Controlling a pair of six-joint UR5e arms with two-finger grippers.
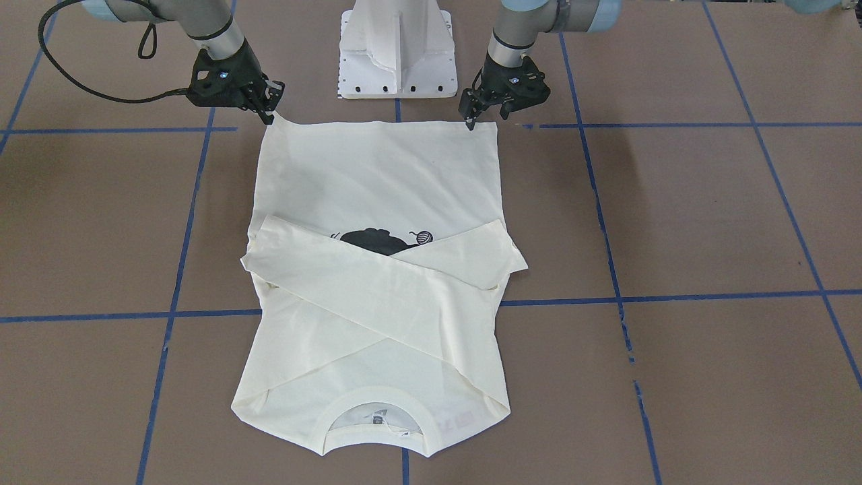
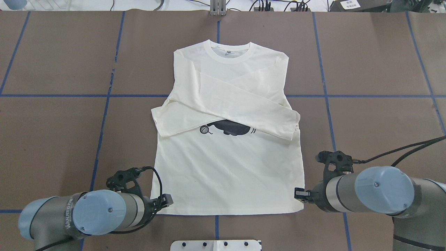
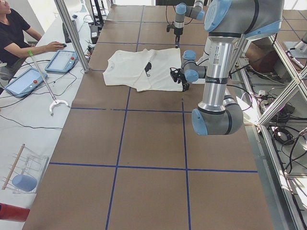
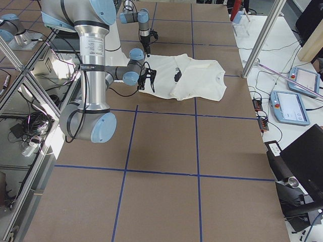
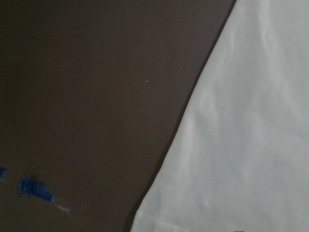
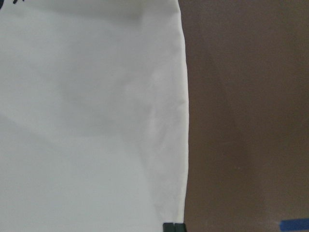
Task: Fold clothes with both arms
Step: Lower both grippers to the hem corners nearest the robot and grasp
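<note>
While the T-shirt (image 2: 226,174) lies flat mid-counter (image 2: 52,132), print side up, the left arm (image 2: 97,212) reaches in low from the near left. The left end effector (image 1: 470,122) is down at the left corner of the hem (image 2: 226,213); its fingers are apart. Both sleeves (image 2: 244,104) cross over the chest, half hiding the black cat print (image 2: 231,127), and the collar (image 2: 230,55) lies on the far side. The right arm (image 2: 379,190) mirrors the pose. The right end effector (image 1: 271,116) is clamped on the right hem corner, which peaks up slightly. A white pedestal base (image 2: 216,245) sits between the arms.
</note>
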